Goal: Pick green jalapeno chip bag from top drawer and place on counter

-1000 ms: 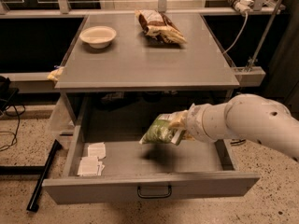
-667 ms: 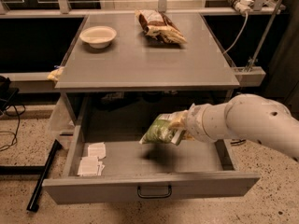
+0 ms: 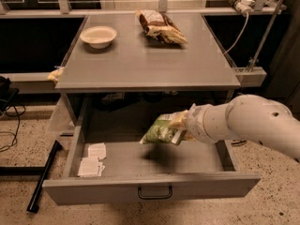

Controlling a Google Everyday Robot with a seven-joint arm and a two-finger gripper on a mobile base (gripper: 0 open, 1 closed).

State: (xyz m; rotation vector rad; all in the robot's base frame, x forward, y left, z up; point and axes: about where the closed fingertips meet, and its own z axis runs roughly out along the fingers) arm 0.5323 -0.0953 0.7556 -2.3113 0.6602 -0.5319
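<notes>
The top drawer point(image 3: 150, 189) is pulled open below the counter point(image 3: 145, 62). My gripper point(image 3: 180, 125) reaches in from the right on the white arm and is opening at the green jalapeno chip bag point(image 3: 161, 130). The bag is in the air above the drawer floor, below the counter's front edge. A shadow lies on the drawer floor under the bag.
A cream bowl point(image 3: 98, 35) stands at the counter's back left. A brown-and-cream chip bag point(image 3: 159, 27) lies at the back middle. White paper packets point(image 3: 93, 159) lie in the drawer's left part. A white cable point(image 3: 236, 29) hangs at the right.
The bag and gripper sit at the same height above the drawer floor as before. Otherwise the scene stands the same.
</notes>
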